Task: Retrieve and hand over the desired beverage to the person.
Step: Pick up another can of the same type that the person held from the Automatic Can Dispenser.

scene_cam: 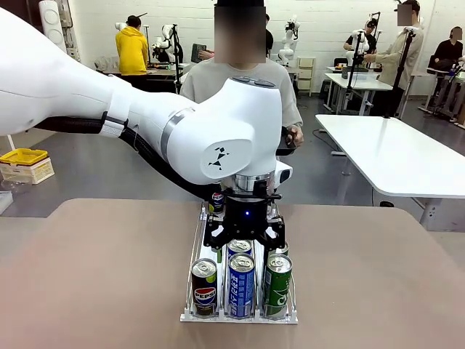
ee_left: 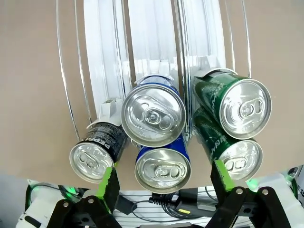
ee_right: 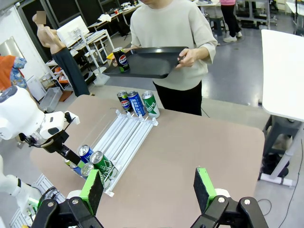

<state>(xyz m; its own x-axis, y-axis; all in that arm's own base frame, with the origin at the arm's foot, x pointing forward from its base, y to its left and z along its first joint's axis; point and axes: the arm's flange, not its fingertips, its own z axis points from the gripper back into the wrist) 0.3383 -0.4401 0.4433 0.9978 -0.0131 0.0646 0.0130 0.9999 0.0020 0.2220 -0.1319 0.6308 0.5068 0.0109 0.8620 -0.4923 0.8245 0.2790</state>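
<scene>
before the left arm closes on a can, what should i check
1. Left end effector open: ok, jaws apart.
2. Centred on the middle lane's blue can: ok, pads flank it.
3. Room beside black can and green can: cannot tell, both sit close to the pads.
4. Right end effector away from the rack: ok, open over bare table.
5. Person ready with tray: ok, held out, space free.
6. Blue is the drink wanted: cannot tell.
</scene>
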